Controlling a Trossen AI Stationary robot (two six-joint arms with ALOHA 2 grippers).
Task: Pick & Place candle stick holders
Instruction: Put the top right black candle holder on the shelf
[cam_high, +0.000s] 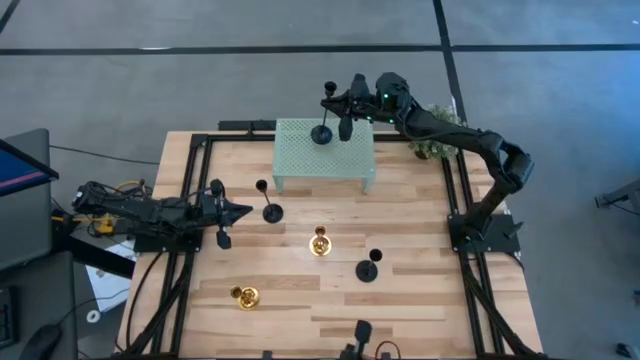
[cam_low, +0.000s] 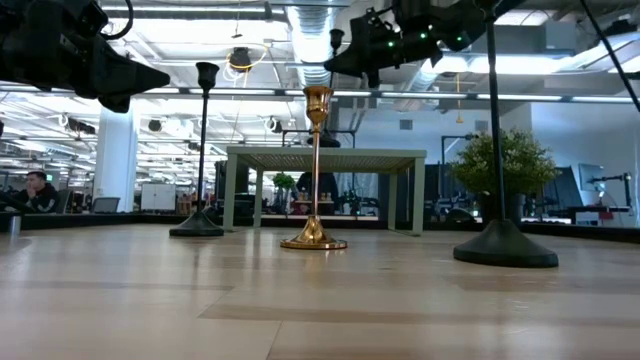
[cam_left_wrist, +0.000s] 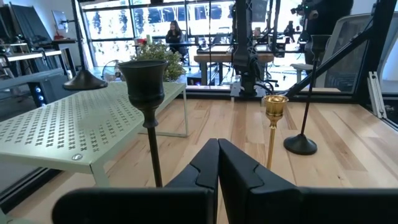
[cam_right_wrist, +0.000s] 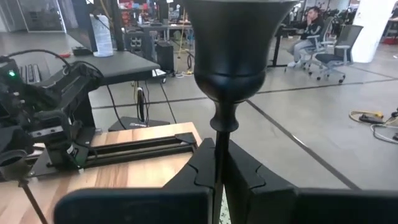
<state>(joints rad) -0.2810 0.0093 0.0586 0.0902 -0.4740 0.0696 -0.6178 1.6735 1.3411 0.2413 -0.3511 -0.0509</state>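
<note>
My right gripper (cam_high: 345, 118) pinches a black holder (cam_high: 322, 133) by its stem over the green stand (cam_high: 300, 165), apparently just set down. Left gripper (cam_high: 243, 209) is closed, empty, waiting beside that stand.

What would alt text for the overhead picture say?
The right arm's tool holds a tall black candle holder over a pale green perforated stand. On the wooden table, the left tool is shut near another black holder.
</note>
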